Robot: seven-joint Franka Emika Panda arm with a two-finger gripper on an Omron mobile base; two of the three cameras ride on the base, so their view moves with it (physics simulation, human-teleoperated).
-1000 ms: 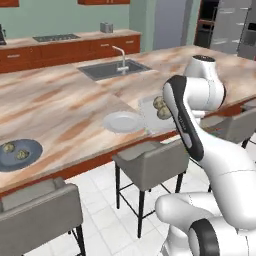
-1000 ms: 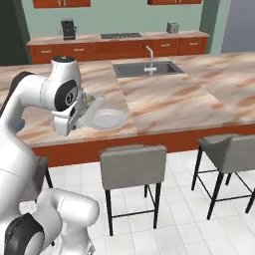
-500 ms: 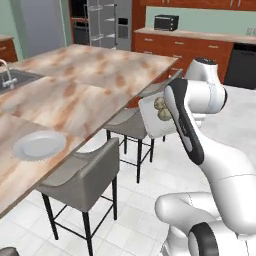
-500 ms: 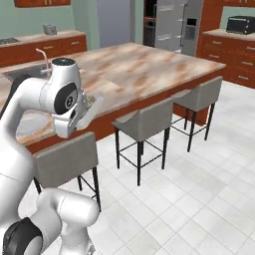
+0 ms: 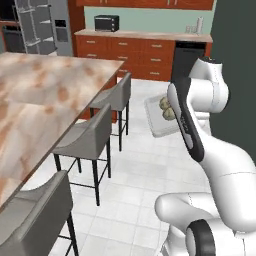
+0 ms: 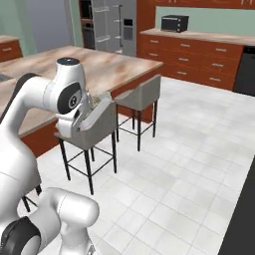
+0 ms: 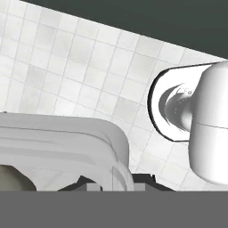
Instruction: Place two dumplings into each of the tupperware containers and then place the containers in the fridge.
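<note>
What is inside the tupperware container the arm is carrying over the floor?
The tupperware container holds two dumplings, close together at the end nearest the arm. The arm covers that end, so anything further in cannot be seen. The rest of the tray looks bare.

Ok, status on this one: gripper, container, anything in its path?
Gripper shut on the tupperware container, held over the floor. Two dumplings inside. Fridge far across the kitchen; stools beside the route.

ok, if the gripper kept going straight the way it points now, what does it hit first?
Apart from the container its jaws are shut on, probably the white tiled floor. The hand view looks down at bare tiles beyond the container wall, with nothing else in between as far as it shows; depth is unclear.
</note>
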